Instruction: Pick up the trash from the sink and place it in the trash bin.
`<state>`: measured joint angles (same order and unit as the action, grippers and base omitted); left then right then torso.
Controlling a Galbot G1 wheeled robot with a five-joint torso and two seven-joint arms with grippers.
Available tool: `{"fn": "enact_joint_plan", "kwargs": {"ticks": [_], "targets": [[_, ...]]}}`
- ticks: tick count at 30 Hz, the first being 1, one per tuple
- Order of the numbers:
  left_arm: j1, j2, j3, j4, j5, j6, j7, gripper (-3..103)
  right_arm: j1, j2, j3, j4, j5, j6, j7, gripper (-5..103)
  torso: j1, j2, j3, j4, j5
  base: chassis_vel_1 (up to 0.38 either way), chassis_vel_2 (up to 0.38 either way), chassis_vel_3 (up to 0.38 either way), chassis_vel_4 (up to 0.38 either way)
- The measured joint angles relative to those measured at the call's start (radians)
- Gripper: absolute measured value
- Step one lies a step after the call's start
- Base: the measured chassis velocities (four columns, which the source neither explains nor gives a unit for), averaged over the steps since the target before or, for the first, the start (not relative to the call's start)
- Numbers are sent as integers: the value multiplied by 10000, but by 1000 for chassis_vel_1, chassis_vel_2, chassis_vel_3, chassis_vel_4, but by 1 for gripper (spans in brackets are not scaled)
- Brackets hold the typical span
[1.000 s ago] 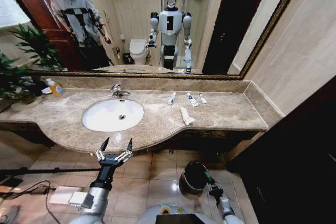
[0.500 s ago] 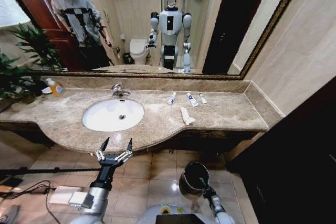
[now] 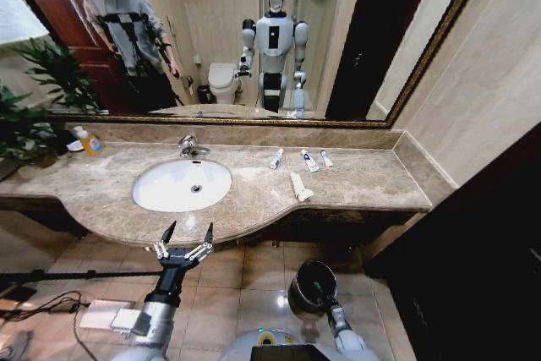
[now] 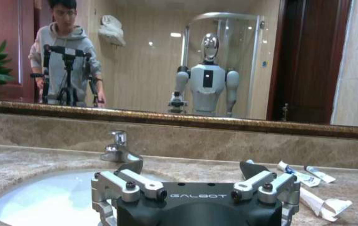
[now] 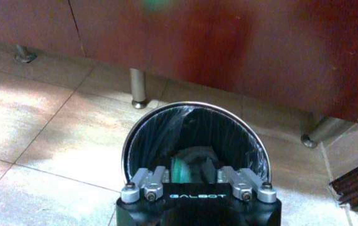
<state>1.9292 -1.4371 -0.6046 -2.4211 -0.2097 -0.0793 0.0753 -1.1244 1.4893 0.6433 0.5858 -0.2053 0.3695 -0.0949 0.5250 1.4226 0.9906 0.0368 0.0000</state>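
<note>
The sink [image 3: 161, 196] is a white oval basin set in the marble counter, and I see nothing lying in it. Three small white tubes [image 3: 309, 161] and a larger tube [image 3: 299, 187] rest on the counter to its right; they also show in the left wrist view [image 4: 322, 207]. The black trash bin [image 3: 304, 281] stands on the floor below. My right gripper [image 5: 194, 162] hangs over the bin's mouth [image 5: 166, 127], opening to let go of a small green piece [image 5: 179, 170]. My left gripper [image 3: 188, 236] is open in front of the counter edge, holding nothing.
A yellow-orange soap bottle [image 3: 88, 141] and plants [image 3: 46, 82] stand at the counter's far left. The chrome faucet [image 3: 189, 146] rises behind the basin. Silver cabinet legs [image 5: 139, 89] stand behind the bin. Cables [image 3: 42, 302] lie on the floor at the left.
My right arm has moved down and a little to the left, bringing its gripper over the bin. The left arm has not moved.
</note>
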Motion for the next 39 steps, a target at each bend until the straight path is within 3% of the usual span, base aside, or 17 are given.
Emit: {"fn": "enact_joint_plan", "kwargs": {"ticks": [2, 3, 5, 7, 9, 18, 32, 36, 39], "targets": [[0, -1, 0, 0, 0, 1, 0, 100, 0, 7, 2, 0, -14, -4, 5, 37, 0, 0, 0, 0, 0, 0, 0, 0, 0], [0, -1, 0, 0, 0, 0, 0, 100, -6, 17, 6, -1, -31, -10, 12, 48, 0, 0, 0, 0, 0, 0, 0, 0, 0], [0, -1, 0, 0, 0, 0, 0, 100, -17, 21, 9, 0, -33, -13, 17, 48, 0, 0, 0, 0, 0, 0, 0, 0, 0], [0, 0, 0, 0, 0, 0, 0, 100, -69, 23, 16, 43, -33, -14, 33, 65, 0, 0, 0, 0, 0, 0, 0, 0, 0], [0, 0, 0, 0, 0, 0, 0, 100, -84, 22, 16, 61, -33, -14, 33, 65, 0, 0, 0, 0, 0, 0, 0, 0, 0], [0, 0, 0, 0, 0, 0, 0, 100, -626, 59, 4, 802, 74, -67, 7, 100, 0, 0, 0, 0, 0, 0, 0, 0, 0], [0, 0, 0, 0, 0, 1, 0, 100, -2213, 86, -112, 3061, 447, 143, -110, 100, 0, 0, -1, 0, 2, 0, 0, 0, 0], [0, 0, 0, 0, 0, 0, 0, 100, -2779, 76, -55, 4149, 550, 554, 246, 100, 0, 0, -1, 0, 0, 0, 0, 0, 0], [0, 0, 0, 0, 0, 0, 1, 100, -3792, 39, 42, 6263, 1087, 613, 459, 100, 0, 1, -1, 1, -3, 0, 0, 0, 0]]}}
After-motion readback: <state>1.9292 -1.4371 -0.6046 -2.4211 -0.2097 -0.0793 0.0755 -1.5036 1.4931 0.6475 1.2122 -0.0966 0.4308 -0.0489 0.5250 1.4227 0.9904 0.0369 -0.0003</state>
